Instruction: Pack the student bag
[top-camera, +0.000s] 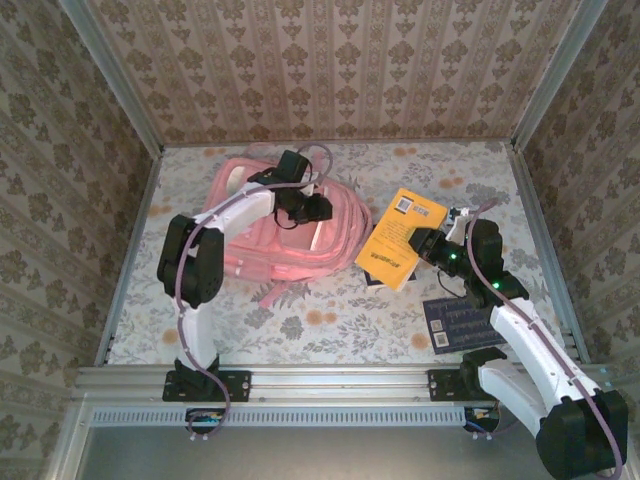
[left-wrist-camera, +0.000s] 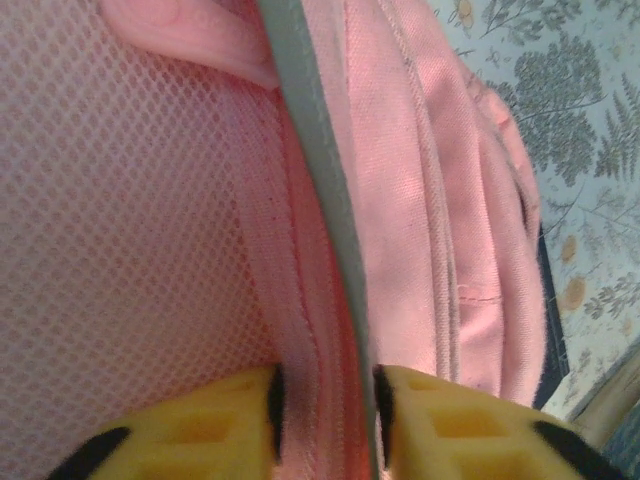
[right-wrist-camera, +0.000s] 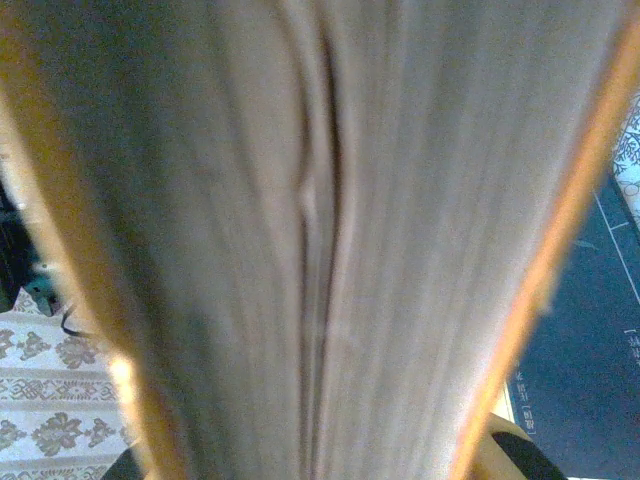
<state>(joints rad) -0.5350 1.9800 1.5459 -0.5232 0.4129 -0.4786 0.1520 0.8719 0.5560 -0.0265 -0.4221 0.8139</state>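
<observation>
- Floral-patterned table (top-camera: 340, 330) stands enclosed by wallpapered walls (top-camera: 330, 60).
- We find the student bag (top-camera: 270, 250) lying flat at 9 o'clock from the table's centre, with a strap pointing toward 6 o'clock.
- We note the left gripper (left-wrist-camera: 325, 400) on the bag. Its yellow fingers (left-wrist-camera: 225, 425) are drawn narrow, pinching a pink seam fold beside the mesh panel.
- We record the right gripper (top-camera: 428, 243) clamped on a yellow book (top-camera: 400, 235) at the book's 4 o'clock edge.
- That book sits at 3 o'clock from centre, just beside the bag. We cannot tell whether they touch.
- We log a dark blue book (top-camera: 460, 322) lying flat at 4 o'clock, near the right arm.
</observation>
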